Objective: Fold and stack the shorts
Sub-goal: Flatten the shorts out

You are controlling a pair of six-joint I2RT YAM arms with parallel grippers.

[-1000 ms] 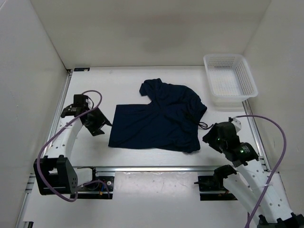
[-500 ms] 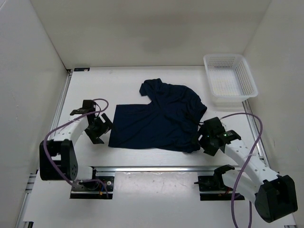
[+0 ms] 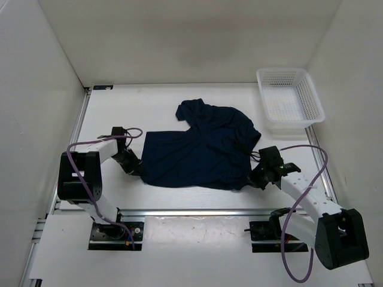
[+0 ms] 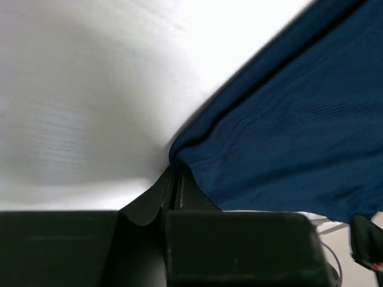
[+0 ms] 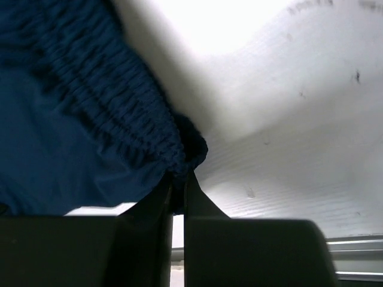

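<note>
The dark navy shorts lie spread on the white table in the top view, one leg bunched toward the back. My left gripper is shut on the near-left hem corner; the left wrist view shows that corner of the shorts pinched at the gripper. My right gripper is shut on the near-right corner. In the right wrist view the gathered elastic waistband of the shorts runs into the closed gripper.
A white mesh basket stands at the back right. White walls enclose the table on the left, back and right. A metal rail runs along the near edge between the arm bases.
Both arms reached in toward the shorts from the sides. Both grippers were open and have closed on the near corners of the fabric.
</note>
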